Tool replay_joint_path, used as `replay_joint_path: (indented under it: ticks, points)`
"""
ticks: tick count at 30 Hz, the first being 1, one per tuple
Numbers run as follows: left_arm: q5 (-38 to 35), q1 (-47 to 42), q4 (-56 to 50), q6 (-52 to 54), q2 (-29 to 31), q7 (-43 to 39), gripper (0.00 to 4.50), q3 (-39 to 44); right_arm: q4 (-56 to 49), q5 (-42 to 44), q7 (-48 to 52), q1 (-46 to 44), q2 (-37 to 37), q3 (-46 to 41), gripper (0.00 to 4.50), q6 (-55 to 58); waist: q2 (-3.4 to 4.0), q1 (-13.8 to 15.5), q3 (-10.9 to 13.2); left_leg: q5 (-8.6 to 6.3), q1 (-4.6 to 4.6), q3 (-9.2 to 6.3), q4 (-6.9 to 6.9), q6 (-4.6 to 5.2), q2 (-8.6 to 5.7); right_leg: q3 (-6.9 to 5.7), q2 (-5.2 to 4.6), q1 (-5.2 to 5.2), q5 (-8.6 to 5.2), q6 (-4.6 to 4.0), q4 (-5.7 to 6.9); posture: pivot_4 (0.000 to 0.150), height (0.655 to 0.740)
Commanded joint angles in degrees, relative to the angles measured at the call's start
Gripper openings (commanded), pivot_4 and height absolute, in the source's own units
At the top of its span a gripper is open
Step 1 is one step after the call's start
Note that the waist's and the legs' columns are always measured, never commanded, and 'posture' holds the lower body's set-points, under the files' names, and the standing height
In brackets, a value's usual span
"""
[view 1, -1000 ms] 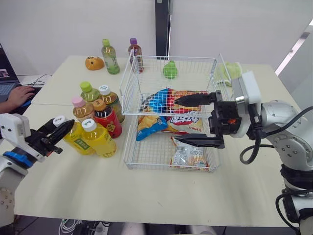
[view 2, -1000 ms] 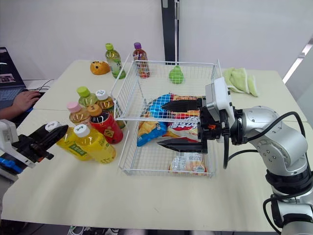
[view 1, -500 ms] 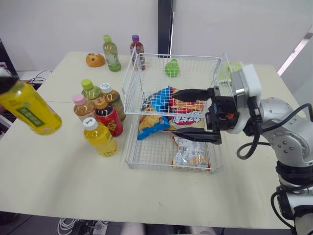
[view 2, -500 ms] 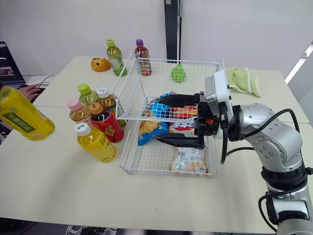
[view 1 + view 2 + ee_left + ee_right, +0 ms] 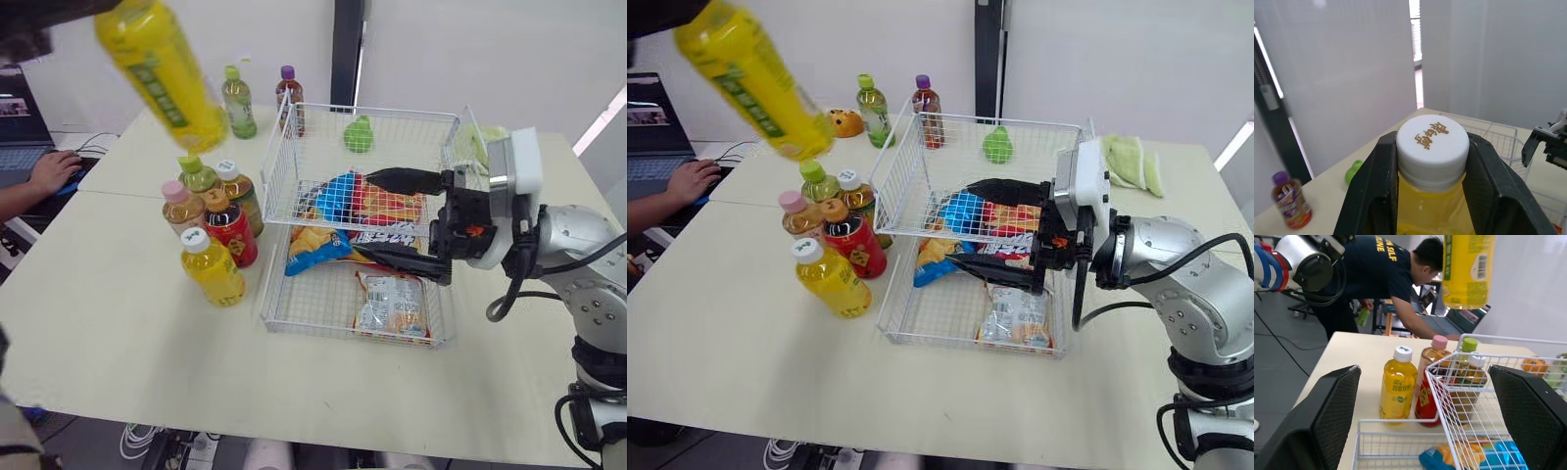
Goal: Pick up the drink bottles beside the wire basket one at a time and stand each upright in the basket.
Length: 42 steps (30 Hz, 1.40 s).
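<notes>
— Two things we should settle first: what does the left claw (image 5: 1431,141) hold, and how?
— We see it clamped on the yellow bottle (image 5: 162,69), one finger on each side of the neck, up against the white cap (image 5: 1432,131). The bottle hangs tilted in the air, high over the table's (image 5: 118,323) left side, touching nothing else.
— And the right claw (image 5: 392,220)?
— Spread wide, we'd say, and empty. It reaches sideways over the wire basket (image 5: 392,111), above the snack bags (image 5: 364,204). We can't tell whether its lower finger touches them.
— Where do we place the other bottles?
— A cluster of five bottles (image 5: 230,227) stands upright on the table just beside the basket's left wall. Two more bottles (image 5: 238,103) stand near the basket's far left corner.
</notes>
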Motion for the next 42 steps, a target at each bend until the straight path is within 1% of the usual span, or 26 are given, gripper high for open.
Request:
replay_joint_path:
  ticks: [1, 7, 12, 15, 18, 20, 24, 28, 35, 37, 38, 42]
  points:
    - [4.40, -8.33, 6.82, -4.07, -5.62, -4.93, 1.37, -1.19, -5.61, 2.77, -4.82, 2.21, -2.35, -5.18, 4.50, 1.85, 0.04, -0.26, 0.03, 0.00, -0.02, -0.05, -0.01, 0.00, 0.01, -0.05, 0.00, 0.00, -0.01, 0.00, 0.00, 0.150, 0.7400]
    - [11.42, -14.02, 17.50, -13.08, -18.08, -9.40, 1.37, -2.50, -11.93, 5.87, -13.05, 7.93, -5.48, -10.59, 4.50, 4.72, 0.37, -0.47, 0.23, 0.03, -0.05, -0.12, -0.03, -0.03, 0.03, -0.12, 0.01, -0.06, -0.04, -0.06, 0.06, 0.150, 0.7400]
    - [16.63, -14.72, 22.96, -21.46, -28.13, -10.95, 1.37, -3.22, -16.08, 7.45, -19.75, 12.56, -7.47, -13.96, 4.50, 6.11, 0.40, -0.28, 0.25, 0.03, -0.11, -0.14, 0.01, -0.04, 0.01, -0.12, 0.01, -0.06, -0.04, -0.05, 0.05, 0.150, 0.7400]
    - [19.62, -14.92, 27.23, -26.57, -34.19, -9.01, 1.37, -2.96, -18.67, 8.60, -23.18, 15.79, -8.13, -15.58, 4.50, 6.43, 0.40, -0.17, 0.25, 0.04, -0.15, -0.19, 0.02, -0.04, -0.02, -0.14, 0.01, -0.06, -0.05, -0.03, 0.04, 0.150, 0.7400]
    - [22.34, -16.04, 31.78, -31.15, -38.71, -7.08, 1.37, -2.50, -20.34, 9.55, -26.51, 17.97, -9.04, -16.81, 4.50, 6.72, 0.45, -0.39, 0.28, 0.03, -0.17, -0.20, 0.05, -0.04, -0.03, -0.14, 0.01, -0.06, -0.05, -0.03, 0.05, 0.150, 0.7400]
    - [24.36, -17.17, 35.29, -34.89, -42.35, -4.07, 1.37, -2.38, -21.47, 9.72, -28.06, 19.76, -9.62, -17.54, 4.50, 6.71, 0.45, -0.31, 0.28, 0.04, -0.17, -0.21, 0.04, -0.04, -0.03, -0.14, 0.02, -0.08, -0.05, -0.03, 0.06, 0.150, 0.7400]
    - [27.80, -18.97, 40.35, -40.52, -46.56, -0.84, 1.37, -1.96, -22.52, 11.17, -31.70, 20.82, -9.93, -17.54, 4.50, 5.98, 0.47, -0.39, 0.29, 0.04, -0.23, -0.25, 0.04, -0.04, -0.06, -0.17, 0.02, -0.09, -0.06, -0.01, 0.04, 0.150, 0.7400]
    - [30.38, -21.00, 45.00, -43.58, -50.35, 5.65, 1.37, -0.83, -23.64, 11.27, -35.07, 21.60, -10.26, -16.93, 4.50, 5.86, 0.51, -0.33, 0.31, 0.04, -0.26, -0.27, 0.04, -0.04, -0.07, -0.18, 0.02, -0.11, -0.07, 0.00, 0.04, 0.150, 0.7400]
    - [33.03, -21.27, 47.48, -44.42, -53.12, 7.25, 1.37, -0.03, -24.20, 12.11, -37.43, 22.24, -10.78, -16.30, 4.50, 5.21, 0.54, -0.38, 0.31, 0.05, -0.26, -0.30, 0.04, -0.06, -0.08, -0.20, 0.03, -0.10, -0.08, 0.02, 0.07, 0.150, 0.7400]
    - [33.62, -21.16, 47.70, -44.58, -53.18, 7.26, 2.08, 0.36, -24.11, 12.36, -37.46, 22.35, -11.10, -16.27, 4.50, 5.00, 0.55, -0.37, 0.31, 0.05, -0.26, -0.30, 0.04, -0.06, -0.09, -0.20, 0.03, -0.10, -0.08, 0.02, 0.06, 0.150, 0.7400]
    - [33.63, -21.17, 47.74, -44.58, -53.16, 7.29, 2.27, 0.70, -24.05, 12.52, -37.43, 22.37, -11.28, -16.31, 4.50, 4.91, 0.56, -0.37, 0.31, 0.05, -0.26, -0.30, 0.05, -0.06, -0.09, -0.19, 0.03, -0.10, -0.08, 0.02, 0.06, 0.150, 0.7400]
    - [33.31, -21.49, 47.65, -43.98, -52.71, 6.81, 3.45, 2.34, -23.71, 12.93, -36.93, 22.76, -12.19, -16.55, 4.50, 4.40, 0.56, -0.37, 0.30, 0.06, -0.26, -0.31, 0.07, -0.07, -0.09, -0.21, 0.03, -0.09, -0.08, 0.02, 0.08, 0.150, 0.7400]
